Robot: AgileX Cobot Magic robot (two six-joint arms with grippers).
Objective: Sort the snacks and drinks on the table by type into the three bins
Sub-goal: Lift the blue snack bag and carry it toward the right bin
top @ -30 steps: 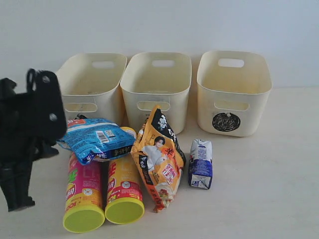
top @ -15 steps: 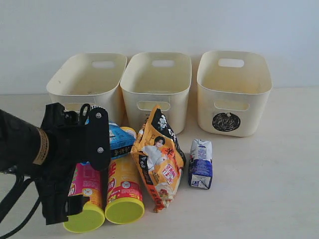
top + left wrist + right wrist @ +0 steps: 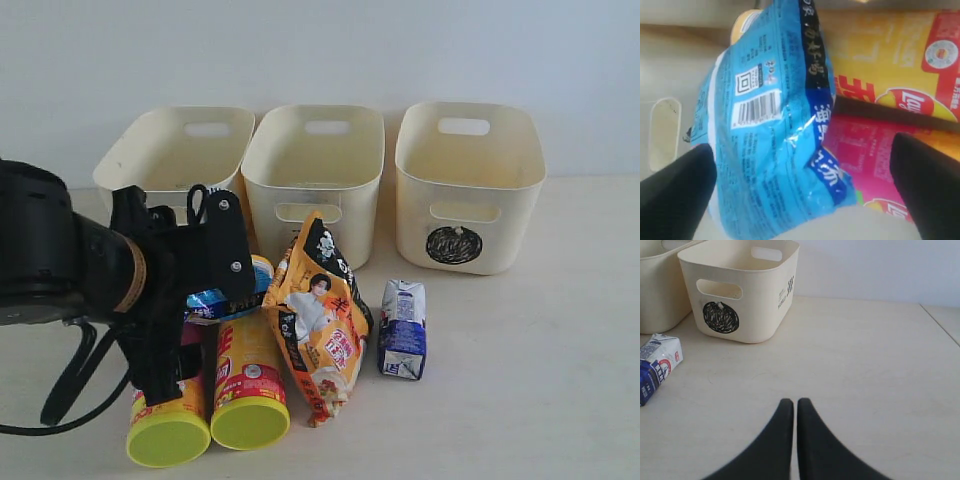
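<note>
Snacks are bunched at the front left of the bench [image 3: 545,400], and the left end effector [image 3: 802,187] is right down among them. Its jaws are spread wide and it has hold of nothing. The crinkly blue bag [image 3: 770,130] lies between the two black fingers [image 3: 675,200]: one finger sits just beside the bag's edge, the other is out over the pink chip tube [image 3: 865,160]. That blue bag is draped across the far ends of the pink chip tube and the yellow chip tube [image 3: 248,365], which lie side by side on the bench with their lime-green lids [image 3: 168,438] pointing at the exterior camera. Moving right, the orange-black bag [image 3: 318,320] with a person pictured on it stands propped up just beside the yellow chip tube, its top edge in front of the middle bin [image 3: 315,150]. Further right, the blue and white carton [image 3: 403,330] lies on the bench, apart from the orange-black bag. Along the back the cream bins stand in a row: left bin [image 3: 175,150], middle bin, then right bin [image 3: 470,150], which wears a black scribbled circle [image 3: 453,245] on its front. Over on the right, the right end effector [image 3: 791,440] has its fingers pressed together on nothing, above bare bench, with the blue and white carton and the right bin out in front of it.
</note>
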